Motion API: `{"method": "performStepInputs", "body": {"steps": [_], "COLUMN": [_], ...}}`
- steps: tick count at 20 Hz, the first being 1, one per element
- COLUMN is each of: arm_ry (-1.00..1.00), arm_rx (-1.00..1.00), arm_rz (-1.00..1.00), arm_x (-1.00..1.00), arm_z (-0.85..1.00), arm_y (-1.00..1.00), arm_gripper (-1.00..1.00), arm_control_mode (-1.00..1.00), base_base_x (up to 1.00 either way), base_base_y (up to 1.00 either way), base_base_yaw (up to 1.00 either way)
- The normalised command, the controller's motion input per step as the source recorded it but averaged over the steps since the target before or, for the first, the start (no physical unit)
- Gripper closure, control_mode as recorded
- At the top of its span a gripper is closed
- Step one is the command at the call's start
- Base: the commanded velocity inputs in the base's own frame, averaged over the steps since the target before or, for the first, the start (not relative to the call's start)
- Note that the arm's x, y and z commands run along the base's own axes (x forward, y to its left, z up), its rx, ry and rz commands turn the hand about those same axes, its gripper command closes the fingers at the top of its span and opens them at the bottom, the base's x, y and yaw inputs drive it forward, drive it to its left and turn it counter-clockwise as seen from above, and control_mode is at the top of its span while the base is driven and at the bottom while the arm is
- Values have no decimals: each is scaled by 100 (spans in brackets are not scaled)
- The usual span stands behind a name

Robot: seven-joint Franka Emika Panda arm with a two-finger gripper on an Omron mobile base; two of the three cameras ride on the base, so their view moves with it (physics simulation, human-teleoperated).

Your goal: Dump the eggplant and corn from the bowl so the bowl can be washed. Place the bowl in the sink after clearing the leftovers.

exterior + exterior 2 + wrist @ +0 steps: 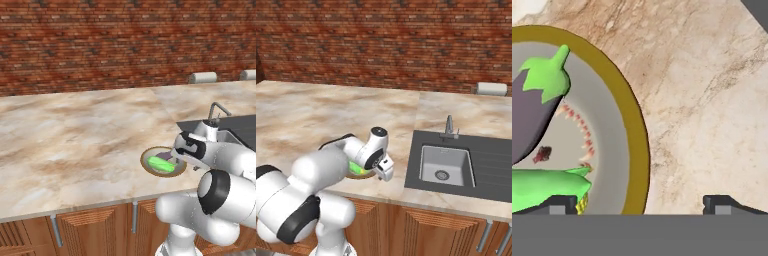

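Hand view, left to right: eggplant [534, 115] at 9 o'clock, smooth, likely to roll; corn [547, 190] at 7 o'clock, light, husked. Both lie in the bowl [632, 125], rigid, shallow, probably best gripped at its olive rim. Tool [639, 202] spread wide, straddling that rim, holding nothing. Bare table [702, 100] at 3 o'clock. Sink [446, 165] stands well apart.

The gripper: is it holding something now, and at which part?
Nothing is held. In the hand view the gripper is open, its fingertips on either side of the bowl rim, not closed on it.
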Motion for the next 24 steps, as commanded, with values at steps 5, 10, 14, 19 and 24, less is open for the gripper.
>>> {"method": "performStepInputs", "body": {"steps": [5, 10, 14, 19, 24], "arm_ry": [0, 0, 0, 0, 0], "arm_rx": [0, 0, 0, 0, 2], "arm_rz": [0, 0, 0, 0, -1], "arm_x": [2, 2, 1, 0, 2], "arm_z": [-29, -28, -2, -11, -17], "arm_y": [0, 0, 5, 21, 7], "arm_gripper": [-100, -100, -100, -100, -100], "arm_control_mode": [-100, -100, -100, -100, -100], "base_base_x": [0, 0, 0, 0, 0], "base_base_y": [0, 0, 0, 0, 0], "base_base_yaw": [0, 0, 0, 0, 0]}}
